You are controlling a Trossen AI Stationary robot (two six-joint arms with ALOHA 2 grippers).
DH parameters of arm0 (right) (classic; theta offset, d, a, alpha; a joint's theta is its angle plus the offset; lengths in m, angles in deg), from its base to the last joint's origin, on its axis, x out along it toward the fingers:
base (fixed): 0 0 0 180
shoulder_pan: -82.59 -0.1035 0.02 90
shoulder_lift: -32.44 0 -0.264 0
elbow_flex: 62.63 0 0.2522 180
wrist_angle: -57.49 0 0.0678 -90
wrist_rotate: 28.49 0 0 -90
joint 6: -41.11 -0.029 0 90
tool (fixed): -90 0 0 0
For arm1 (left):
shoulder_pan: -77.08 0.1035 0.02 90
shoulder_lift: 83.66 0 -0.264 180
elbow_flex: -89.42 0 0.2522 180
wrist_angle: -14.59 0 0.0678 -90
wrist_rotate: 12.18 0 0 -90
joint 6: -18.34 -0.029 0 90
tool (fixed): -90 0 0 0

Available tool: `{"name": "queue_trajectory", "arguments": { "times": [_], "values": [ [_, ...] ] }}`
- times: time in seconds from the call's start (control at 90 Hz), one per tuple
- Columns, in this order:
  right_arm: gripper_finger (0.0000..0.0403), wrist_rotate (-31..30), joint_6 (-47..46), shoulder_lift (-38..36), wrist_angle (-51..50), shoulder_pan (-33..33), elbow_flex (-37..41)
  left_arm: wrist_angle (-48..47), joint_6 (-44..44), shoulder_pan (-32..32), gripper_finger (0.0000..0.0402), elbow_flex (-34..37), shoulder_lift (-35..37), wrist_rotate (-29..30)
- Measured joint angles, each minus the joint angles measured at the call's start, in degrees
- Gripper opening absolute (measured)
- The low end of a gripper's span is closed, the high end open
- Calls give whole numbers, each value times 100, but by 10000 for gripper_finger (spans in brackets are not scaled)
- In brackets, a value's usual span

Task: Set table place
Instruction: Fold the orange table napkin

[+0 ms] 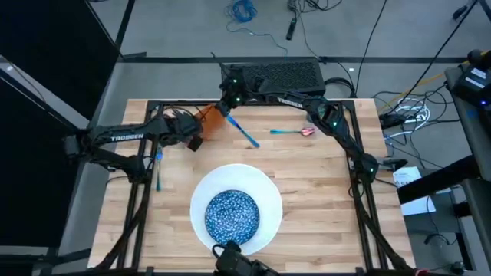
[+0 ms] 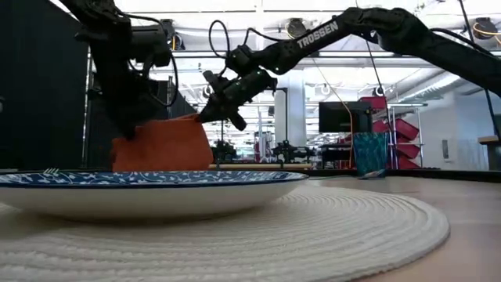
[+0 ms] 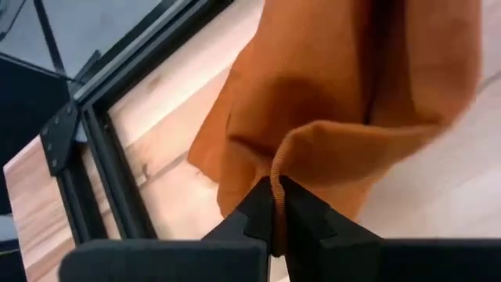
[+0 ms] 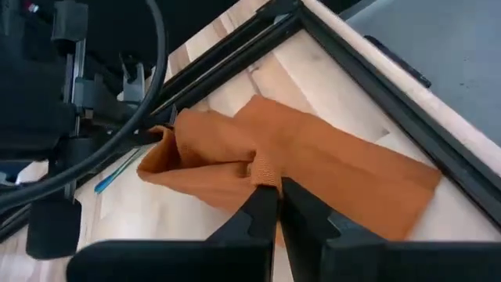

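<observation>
Toward the far-left part of the light butcher-block wooden table (image 1: 322,192), the orange cloth napkin (image 1: 209,119) hangs lifted between both arms. The left gripper (image 3: 274,205) is clamped on a fold of its edge, and the right gripper (image 4: 275,196) pinches another fold of it, near the black rail frame (image 1: 184,105). Nearer the front edge, a blue speckled plate (image 1: 232,216) sits on a large white round placemat (image 1: 268,192), while light-blue cutlery (image 1: 244,132) lies just beside the napkin.
</observation>
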Motion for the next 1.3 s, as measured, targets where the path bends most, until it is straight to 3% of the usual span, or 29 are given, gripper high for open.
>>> {"name": "queue_trajectory", "arguments": {
  "times": [0.211, 0.378, 0.644, 0.811, 0.922, 1.1, 1.3],
  "values": [
    [113, 72, 84, 2, 7, 0, 0, -113, 9, 0, 42, 0, 0, 58],
    [183, -504, 22, 2, 32, 93, 0, -592, 362, 8, 79, 0, 0, 323],
    [209, -364, -526, 2, 763, 377, 0, -957, 499, 160, 91, 0, 0, 518],
    [197, 364, -577, -176, 585, 662, 0, -721, 409, 96, 91, 2, 26, 795],
    [167, 772, -328, -495, 95, 889, 0, -21, -400, -104, 91, 2, 223, 45],
    [24, 765, 782, -1025, -1019, 1085, 0, 719, -1246, -217, 90, 2, 138, -511],
    [1, 269, 1279, -1552, -1668, 962, 0, 1104, -1545, 274, 90, 0, -624, -1512]
  ]
}}
